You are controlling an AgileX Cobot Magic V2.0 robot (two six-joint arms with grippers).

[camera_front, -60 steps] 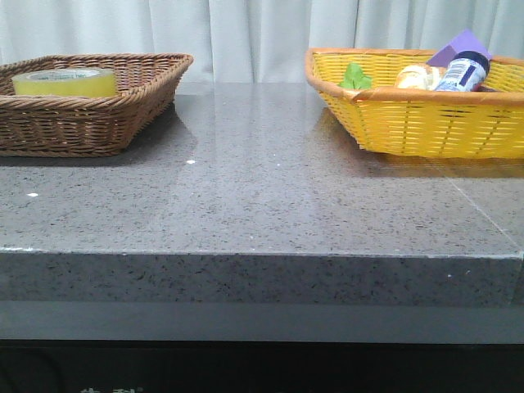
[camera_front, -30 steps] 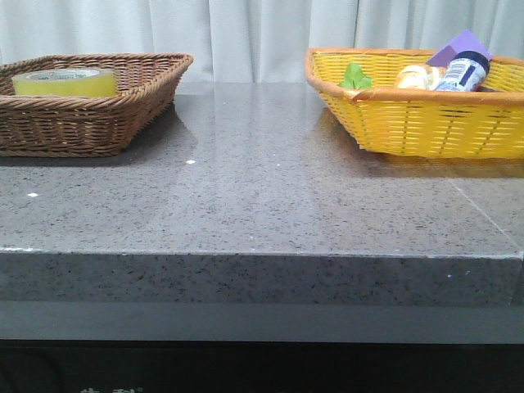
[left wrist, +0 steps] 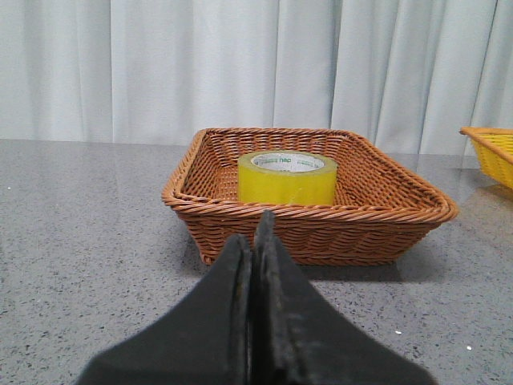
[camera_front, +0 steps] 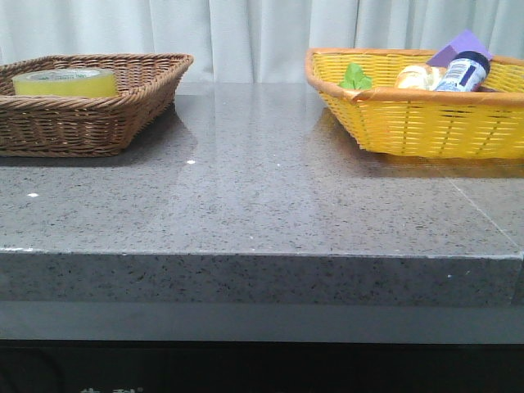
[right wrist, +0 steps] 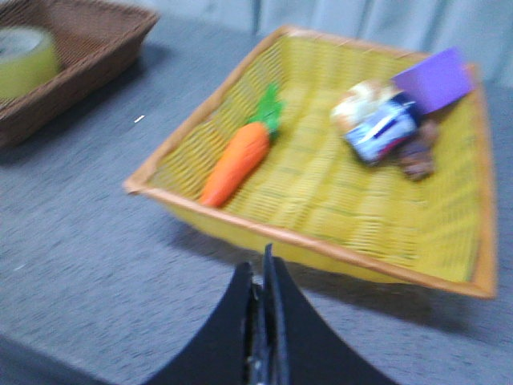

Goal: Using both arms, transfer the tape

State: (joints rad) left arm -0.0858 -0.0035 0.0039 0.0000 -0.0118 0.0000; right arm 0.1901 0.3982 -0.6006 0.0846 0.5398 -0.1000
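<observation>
Nothing done yet — tape (left wrist: pixel 286 176) sat untouched in the brown basket (left wrist: pixel 309 215), far-left corner of the table (camera_front: pixel 262 205), well apart from the yellow basket (camera_front: pixel 417 119). Left gripper (left wrist: pixel 252 241) had its fingers pressed together, short of the brown basket and facing the tape; right gripper (right wrist: pixel 263 277) was likewise closed and empty, just before the yellow basket. Pick, handover and placement all remained — my read

The black, wedge-shaped left gripper (left wrist: pixel 253 241) has its two fingers pressed flat together, tips pointing toward twelve o'clock. The black right gripper (right wrist: pixel 263 277) likewise has its fingers closed, only a thin seam between them (this view is blurred). Neither arm appears in the front view.
</observation>
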